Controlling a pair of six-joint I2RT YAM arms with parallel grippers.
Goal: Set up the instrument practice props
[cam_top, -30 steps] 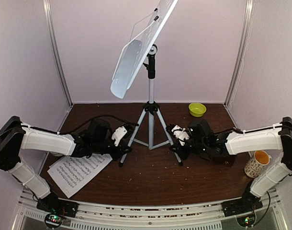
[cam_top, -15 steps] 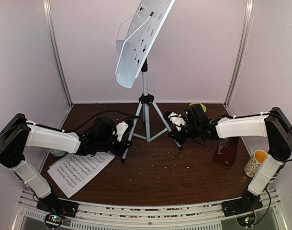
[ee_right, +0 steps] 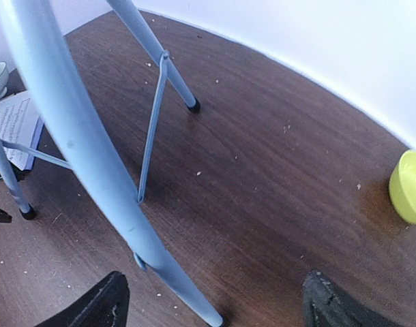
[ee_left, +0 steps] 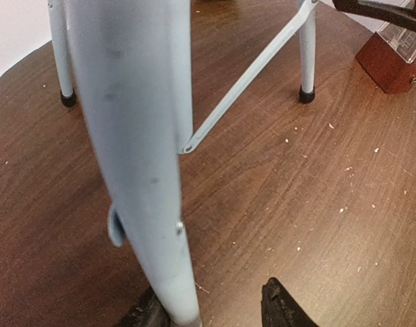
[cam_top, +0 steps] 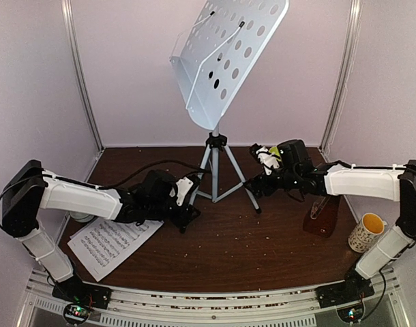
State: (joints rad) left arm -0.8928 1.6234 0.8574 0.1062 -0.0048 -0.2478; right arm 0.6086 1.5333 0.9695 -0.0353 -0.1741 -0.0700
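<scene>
Has music stand (cam_top: 228, 54) upright at back-centre of counter (cam_top: 262, 252). Straddles a tripod leg with left claw (ee_left: 215, 312) and right claw (ee_right: 218, 303), both parted, clamping nothing. Leaves sheet music (cam_top: 109, 242) flat front-left and metronome (cam_top: 322, 216) at right, unplaced.

A white perforated music-stand desk (cam_top: 230, 58) sits tilted on a silver tripod (cam_top: 215, 167) that stands towards the back of the dark wooden table (cam_top: 228, 255), its legs spread. The left gripper (cam_top: 186, 210) reaches in low from the left, at the tripod's near-left leg; the right gripper (cam_top: 257, 182) reaches in from the right, at the near-right leg. Whether either one clamps its leg cannot be told from up here. A printed sheet-music page (cam_top: 111, 245) lies flat at the near left, partly under the left arm. A red-brown metronome (cam_top: 322, 216) stands at the right, with a patterned mug (cam_top: 367, 232) near it
</scene>
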